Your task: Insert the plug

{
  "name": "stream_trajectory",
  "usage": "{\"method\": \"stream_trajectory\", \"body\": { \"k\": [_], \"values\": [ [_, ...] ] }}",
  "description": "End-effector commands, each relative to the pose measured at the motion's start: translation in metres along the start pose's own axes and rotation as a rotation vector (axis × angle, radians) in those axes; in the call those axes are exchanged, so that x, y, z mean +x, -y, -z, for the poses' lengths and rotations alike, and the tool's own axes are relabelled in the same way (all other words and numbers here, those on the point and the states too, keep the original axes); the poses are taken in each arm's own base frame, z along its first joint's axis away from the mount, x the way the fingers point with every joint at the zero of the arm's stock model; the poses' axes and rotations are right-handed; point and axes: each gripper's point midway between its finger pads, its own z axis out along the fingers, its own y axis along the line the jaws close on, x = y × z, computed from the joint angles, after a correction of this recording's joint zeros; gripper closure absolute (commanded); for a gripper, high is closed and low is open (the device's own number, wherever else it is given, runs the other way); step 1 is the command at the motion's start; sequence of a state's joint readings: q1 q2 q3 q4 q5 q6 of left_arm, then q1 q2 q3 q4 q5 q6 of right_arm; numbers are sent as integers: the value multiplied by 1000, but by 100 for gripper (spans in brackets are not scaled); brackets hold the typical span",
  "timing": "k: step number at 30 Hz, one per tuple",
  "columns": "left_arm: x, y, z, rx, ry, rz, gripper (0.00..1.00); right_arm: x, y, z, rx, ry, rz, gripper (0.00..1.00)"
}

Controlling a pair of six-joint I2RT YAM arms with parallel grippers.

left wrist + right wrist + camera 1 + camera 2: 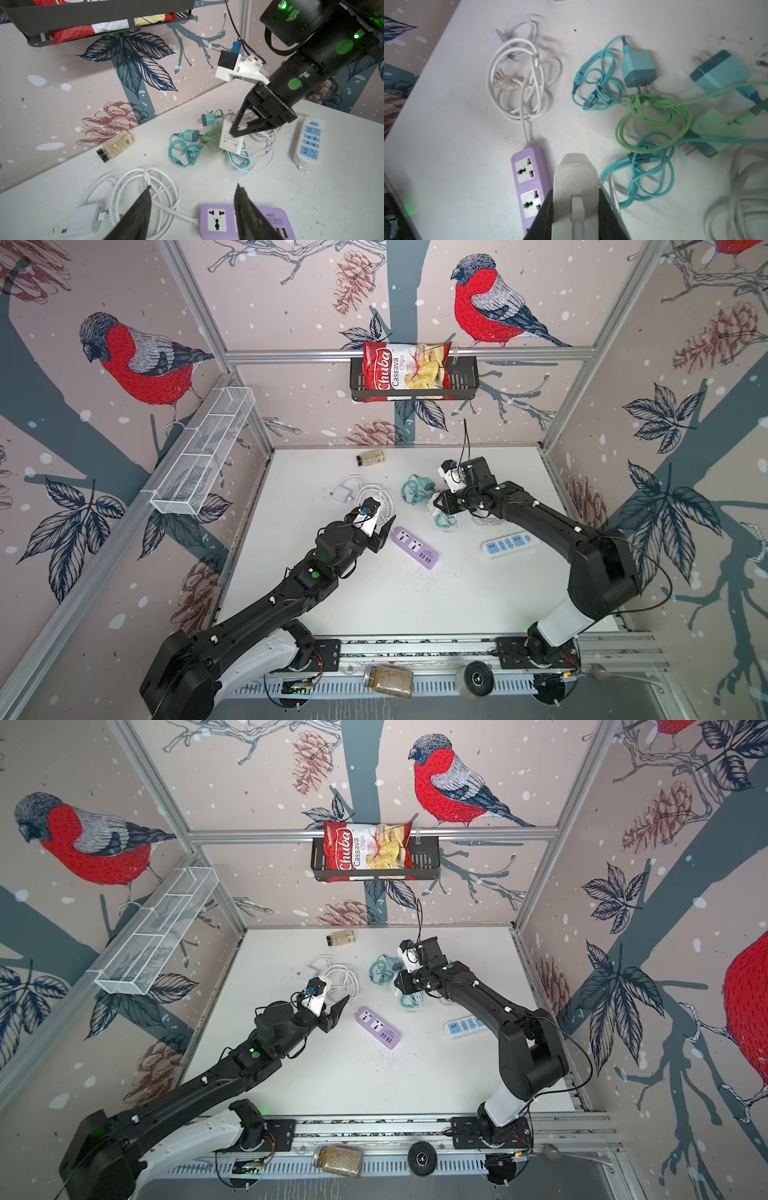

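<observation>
The plug [575,182] is a white adapter block, and my right gripper [575,190] is shut on it, one black finger on each side. In the left wrist view the plug [230,139] hangs over a tangle of cables with its white cord trailing behind it. Its prongs are hidden. A purple power strip [415,548] [377,1027] lies mid-table, sockets up. My left gripper [193,187] [381,531] is open and holds nothing; it hovers over the cord end of the purple power strip [216,209].
Teal chargers [638,69] and green cable [654,108] lie tangled by the right gripper. A coiled white cord [145,187] runs to the purple strip. A blue-and-white strip [507,545] lies to the right and a small bottle [371,457] near the back wall.
</observation>
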State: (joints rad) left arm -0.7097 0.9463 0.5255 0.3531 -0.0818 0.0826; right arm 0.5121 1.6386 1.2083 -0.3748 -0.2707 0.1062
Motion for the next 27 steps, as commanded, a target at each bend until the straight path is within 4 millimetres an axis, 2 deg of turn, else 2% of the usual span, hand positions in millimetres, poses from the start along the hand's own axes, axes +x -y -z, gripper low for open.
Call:
{"method": "stream_trajectory", "body": {
  "k": [1, 5, 13, 27],
  "values": [
    [11, 0, 1, -3, -39, 32, 38, 6, 9, -8, 70, -6, 12, 90],
    [20, 4, -1, 17, -70, 52, 40, 18, -2, -15, 84, -50, 58, 90],
    [19, 9, 2, 45, -84, 80, 42, 48, -43, -28, 16, -118, 248, 91],
    [35, 7, 6, 26, -132, 106, 43, 39, -75, -35, -51, -97, 366, 91]
  ]
}}
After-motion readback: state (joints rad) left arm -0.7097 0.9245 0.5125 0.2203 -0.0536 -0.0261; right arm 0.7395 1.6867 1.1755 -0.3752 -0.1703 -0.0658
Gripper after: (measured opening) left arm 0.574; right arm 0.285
